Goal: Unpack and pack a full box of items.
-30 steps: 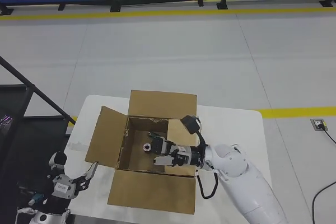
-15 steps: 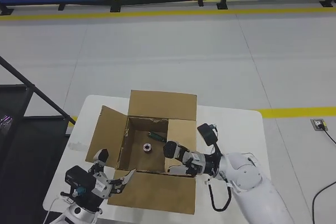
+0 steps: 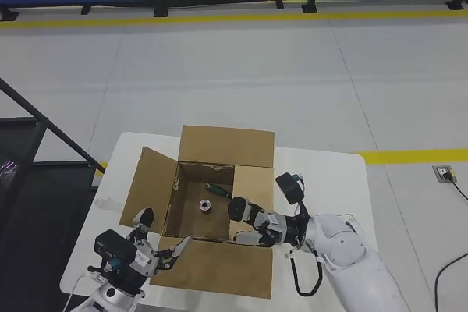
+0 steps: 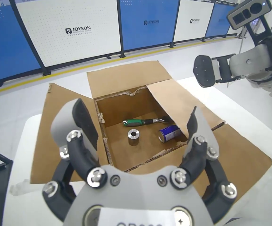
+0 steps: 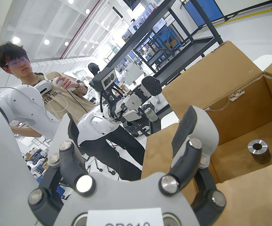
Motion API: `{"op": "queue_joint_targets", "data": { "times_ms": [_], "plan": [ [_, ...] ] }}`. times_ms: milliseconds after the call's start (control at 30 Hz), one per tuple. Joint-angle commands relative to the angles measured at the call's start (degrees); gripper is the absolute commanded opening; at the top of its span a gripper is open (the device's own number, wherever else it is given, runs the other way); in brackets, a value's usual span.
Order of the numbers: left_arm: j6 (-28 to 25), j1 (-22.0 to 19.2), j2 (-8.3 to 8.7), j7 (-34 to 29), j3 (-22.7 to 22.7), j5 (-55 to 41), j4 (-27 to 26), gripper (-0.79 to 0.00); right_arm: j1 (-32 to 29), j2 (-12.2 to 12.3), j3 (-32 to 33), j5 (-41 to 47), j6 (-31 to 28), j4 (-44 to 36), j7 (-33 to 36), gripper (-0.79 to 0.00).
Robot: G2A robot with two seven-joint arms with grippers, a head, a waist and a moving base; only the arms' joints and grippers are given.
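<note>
An open cardboard box [image 3: 226, 145] stands on the white table [image 3: 327, 179]. On its floor lie a short metal cylinder [image 3: 205, 205] [image 4: 133, 138] [image 5: 258, 151], a green-handled tool [image 3: 217, 189] [image 4: 139, 122] and a blue can [image 4: 170, 134] tucked under the right flap. My left gripper [image 3: 162, 231] [image 4: 136, 109] hangs open at the box's near left corner, above the flap. My right gripper [image 3: 242, 222] [image 5: 128, 121] is open too, over the inner edge of the right flap, with nothing in it.
All the box flaps but the right one are folded outward; the near flap [image 3: 218, 269] lies between the two arms. A black rack [image 3: 15, 179] stands beside the table's left side. A person stands behind the robot, holding controllers.
My right gripper has drawn back out of the box to its right flap. My left arm has come in from the table's near left corner to the box.
</note>
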Motion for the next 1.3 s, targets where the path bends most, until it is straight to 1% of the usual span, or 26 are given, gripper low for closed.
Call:
{"op": "queue_joint_targets", "data": {
  "times_ms": [0,100,300,367,767,833,900,933,1033,1067,1200,1267],
  "plan": [
    [0.37,-1.59,-0.15,-3.57,1.71,-3.40,0.06,0.000,-0.28,0.24,0.30,-1.31,-0.37,-1.30,-0.02,0.000],
    [1.25,-5.44,-0.44,-10.24,4.83,-8.97,0.97,0.000,-1.24,0.69,0.81,-3.25,-0.60,-3.49,0.00,0.000],
    [5.16,-14.09,-1.15,-23.52,10.25,-21.64,4.45,0.000,-4.23,1.66,2.50,-7.62,0.55,-7.45,0.03,0.000],
    [6.15,-16.10,-1.24,-26.94,10.49,-25.51,5.30,0.000,-4.23,1.66,2.50,-7.62,0.55,-7.45,0.03,0.000],
    [6.22,-16.02,-1.25,-27.03,10.57,-25.75,5.47,0.000,-4.23,1.66,2.50,-7.62,0.55,-7.45,0.03,0.000],
    [6.51,-16.53,-1.34,-29.07,11.11,-29.76,7.19,0.000,-4.57,1.70,1.57,-7.21,0.31,-8.08,-0.62,0.000],
    [7.65,-18.19,-1.49,-32.24,11.49,-35.72,9.75,0.000,-4.28,1.80,1.88,-7.17,0.77,-7.69,-2.21,0.000],
    [8.24,-19.33,-1.57,-34.24,11.48,-39.89,11.09,0.000,-4.24,1.85,1.94,-7.31,0.77,-7.83,-2.84,0.000],
    [9.60,-23.13,-1.69,-39.96,11.71,-48.05,15.59,0.000,-5.32,2.16,3.11,-7.42,-0.28,-8.40,-5.23,0.000],
    [10.12,-24.28,-1.76,-40.84,11.63,-50.65,17.14,0.000,-5.94,2.30,3.61,-7.51,-0.62,-8.68,-5.86,0.000],
    [11.76,-28.30,-2.00,-45.10,13.29,-56.35,22.01,0.000,-8.89,2.97,5.59,-7.84,-1.48,-9.74,-7.27,0.000],
    [12.70,-30.23,-2.09,-46.18,14.13,-56.95,24.10,0.000,-10.27,3.30,6.47,-7.83,-1.88,-10.16,-7.75,0.000]
  ]
}}
